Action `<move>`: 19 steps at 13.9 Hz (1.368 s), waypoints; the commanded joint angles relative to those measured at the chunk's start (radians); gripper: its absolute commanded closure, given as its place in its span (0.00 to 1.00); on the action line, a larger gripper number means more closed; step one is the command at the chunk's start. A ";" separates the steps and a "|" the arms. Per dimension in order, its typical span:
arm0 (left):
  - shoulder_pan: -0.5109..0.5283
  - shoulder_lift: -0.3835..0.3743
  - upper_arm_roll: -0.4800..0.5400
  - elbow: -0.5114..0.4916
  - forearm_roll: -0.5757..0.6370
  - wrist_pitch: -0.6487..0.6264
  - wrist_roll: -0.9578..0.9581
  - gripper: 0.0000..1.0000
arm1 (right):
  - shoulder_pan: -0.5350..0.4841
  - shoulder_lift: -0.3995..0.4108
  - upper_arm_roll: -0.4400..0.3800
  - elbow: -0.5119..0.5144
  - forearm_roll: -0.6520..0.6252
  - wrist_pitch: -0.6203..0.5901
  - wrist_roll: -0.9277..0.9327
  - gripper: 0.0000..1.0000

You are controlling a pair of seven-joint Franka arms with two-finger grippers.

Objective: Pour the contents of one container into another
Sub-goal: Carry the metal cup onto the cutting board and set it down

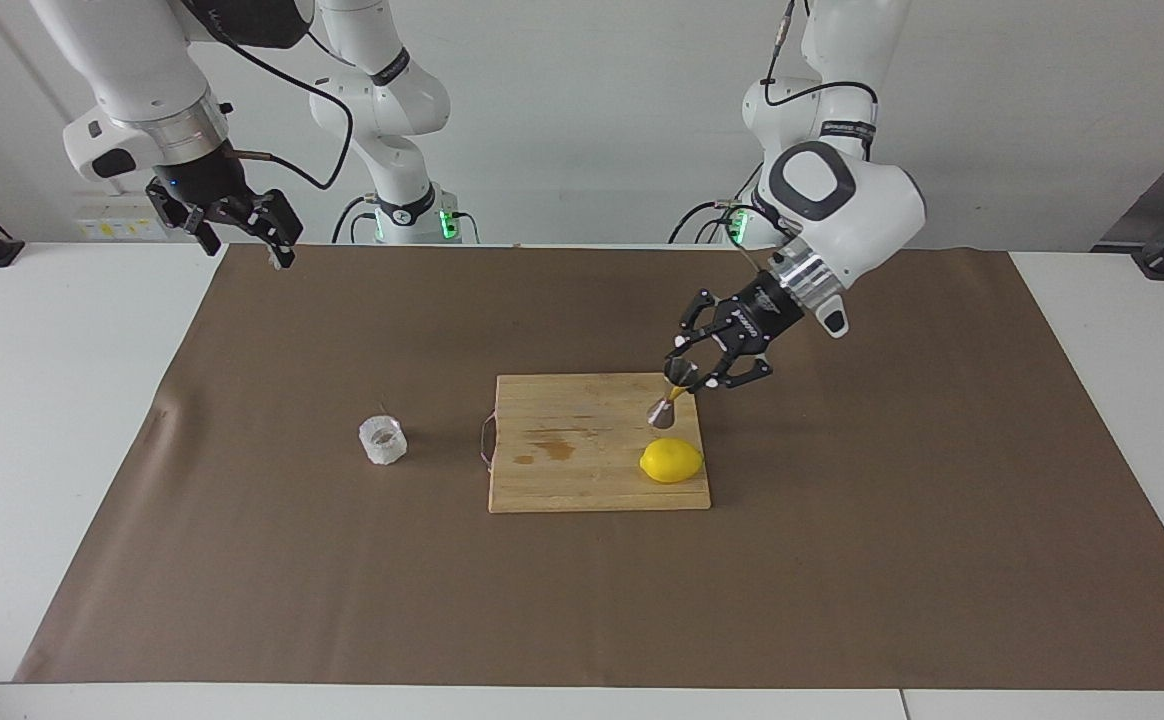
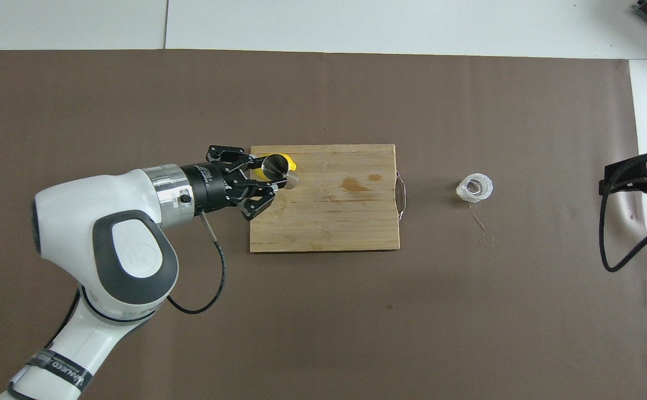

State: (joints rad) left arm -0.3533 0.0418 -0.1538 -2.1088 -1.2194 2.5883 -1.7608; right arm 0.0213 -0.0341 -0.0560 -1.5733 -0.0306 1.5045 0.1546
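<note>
The squat clear faceted glass cup stands on the brown mat beside the cutting board's handle, toward the right arm's end; it also shows in the overhead view. My left gripper is shut on the steel hourglass jigger and holds it tilted in the air over the cutting board's corner, just above the lemon; it shows in the overhead view with the jigger. My right gripper waits high over the mat's edge at the right arm's end.
A wooden cutting board lies mid-mat with a yellow lemon on it, at its left-arm end. The lemon is mostly covered by the jigger in the overhead view. The brown mat covers most of the white table.
</note>
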 commanded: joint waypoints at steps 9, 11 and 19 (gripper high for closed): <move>-0.266 0.190 0.005 0.115 -0.152 0.369 -0.012 1.00 | 0.000 -0.010 -0.005 -0.014 0.020 0.002 -0.018 0.00; -0.269 0.199 0.000 0.112 -0.166 0.383 -0.009 1.00 | 0.000 -0.010 -0.005 -0.014 0.020 0.002 -0.018 0.00; -0.282 0.227 -0.013 0.108 -0.186 0.432 -0.008 0.67 | 0.000 -0.010 -0.005 -0.014 0.020 0.002 -0.018 0.00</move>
State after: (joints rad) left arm -0.6211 0.2509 -0.1720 -2.0172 -1.3811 2.9914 -1.7709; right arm 0.0213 -0.0341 -0.0560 -1.5733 -0.0306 1.5045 0.1546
